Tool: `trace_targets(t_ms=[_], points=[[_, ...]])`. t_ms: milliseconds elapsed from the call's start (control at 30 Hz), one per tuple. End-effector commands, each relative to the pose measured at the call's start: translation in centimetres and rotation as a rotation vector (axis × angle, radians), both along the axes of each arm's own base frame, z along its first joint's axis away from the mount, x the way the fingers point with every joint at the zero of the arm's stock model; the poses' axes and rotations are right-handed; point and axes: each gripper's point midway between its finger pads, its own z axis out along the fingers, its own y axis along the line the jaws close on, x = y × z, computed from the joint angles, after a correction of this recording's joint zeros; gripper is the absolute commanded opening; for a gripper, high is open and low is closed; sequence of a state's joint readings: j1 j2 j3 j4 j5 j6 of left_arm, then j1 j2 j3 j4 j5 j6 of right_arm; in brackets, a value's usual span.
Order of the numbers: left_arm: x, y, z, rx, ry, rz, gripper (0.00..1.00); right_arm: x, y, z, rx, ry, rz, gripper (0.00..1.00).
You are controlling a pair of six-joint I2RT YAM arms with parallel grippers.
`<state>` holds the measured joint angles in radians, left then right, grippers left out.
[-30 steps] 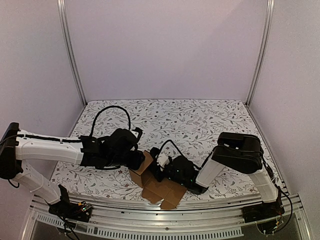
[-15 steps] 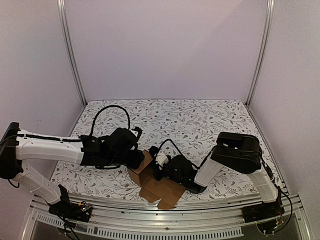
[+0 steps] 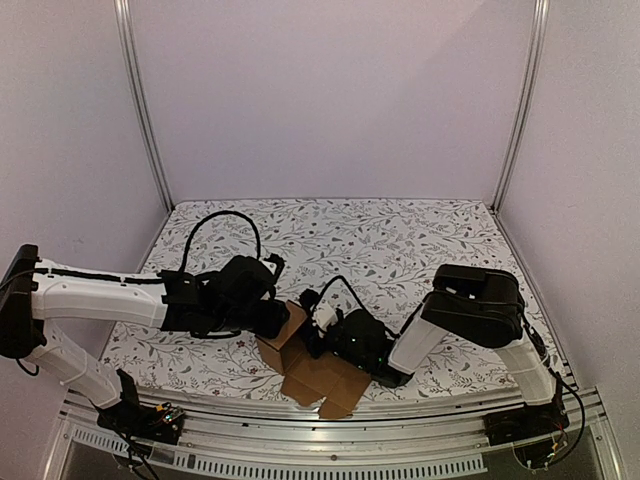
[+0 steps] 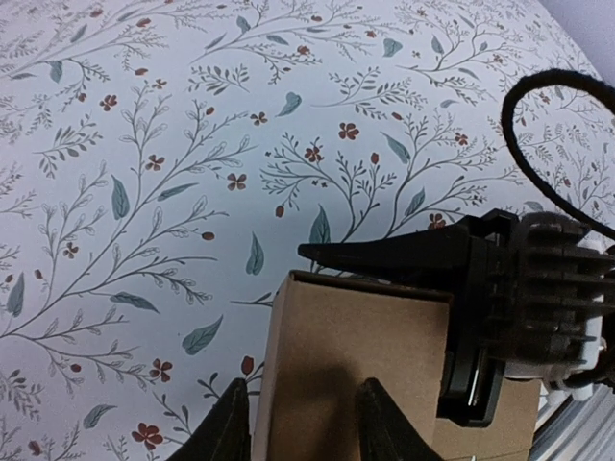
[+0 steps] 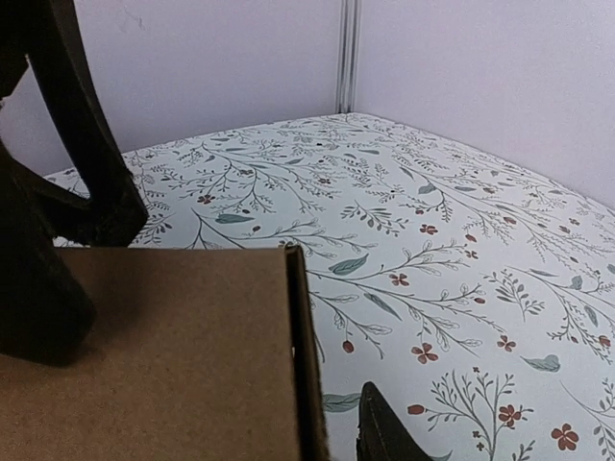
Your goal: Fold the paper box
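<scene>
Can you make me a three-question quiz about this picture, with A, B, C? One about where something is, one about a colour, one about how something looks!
1. Where on the table is the paper box? A. far back by the wall B. at the near edge, between the left arm and right arm C. far right corner
2. What colour is it? A. brown B. blue C. white
3. How does it look? A. all flat B. partly folded C. fully closed
Answers: B, it lies in front between them; A, plain brown cardboard; B, one wall stands while other flaps lie flat.
</scene>
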<state>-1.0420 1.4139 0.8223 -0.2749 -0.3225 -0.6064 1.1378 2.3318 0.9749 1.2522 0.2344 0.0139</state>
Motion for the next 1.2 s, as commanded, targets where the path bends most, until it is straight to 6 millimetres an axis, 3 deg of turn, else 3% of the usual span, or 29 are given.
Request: trace_targets(t_ms=[0,133,233,500,600,733,900,1033,1133,1167], points=[[-0.7,1.1,-1.9,0.06,0.059,-0.001,0.38,0.4,-0.2,1.6,0.042,-0.025,-0.029,0.3],[-0.7,1.2,-1.9,0.06,0.06,-0.001,0.38,0.5,0.2,2.1,0.055,-0.031,-0.024,0.26],[-0.8,1.3,-2.0,0.061,0.063,0.002,0.38,0.3,0.4,2.1,0.054,-0.029,-0.011,0.0],[-0.8,1.4,-2.0,0.065,0.062,0.005,0.38,0.1,0.3,1.9,0.046,-0.025,-0.002,0.0],[-0.7,1.7,-2.0,0.075,0.056,0.012,0.38,0.1,-0.1,2.0,0.044,-0.024,-0.008,0.36],[-0.6,2.2,-1.9,0.092,0.046,0.031,0.39,-0.5,-0.9,2.0,-0.019,-0.034,0.001,0.55],[-0.3,2.7,-1.4,0.086,0.033,0.055,0.39,-2.1,-3.2,1.5,-0.126,0.019,0.033,0.66],[-0.2,2.9,-1.0,0.073,0.023,0.057,0.39,-3.4,-5.1,3.2,-0.18,0.072,0.055,0.7],[-0.2,3.2,-1.0,0.076,0.019,0.062,0.4,-4.6,-6.9,2.8,-0.255,0.17,0.061,0.72],[-0.2,3.4,-1.1,0.078,0.02,0.065,0.4,-4.8,-7.4,3.8,-0.255,0.186,0.054,0.72]])
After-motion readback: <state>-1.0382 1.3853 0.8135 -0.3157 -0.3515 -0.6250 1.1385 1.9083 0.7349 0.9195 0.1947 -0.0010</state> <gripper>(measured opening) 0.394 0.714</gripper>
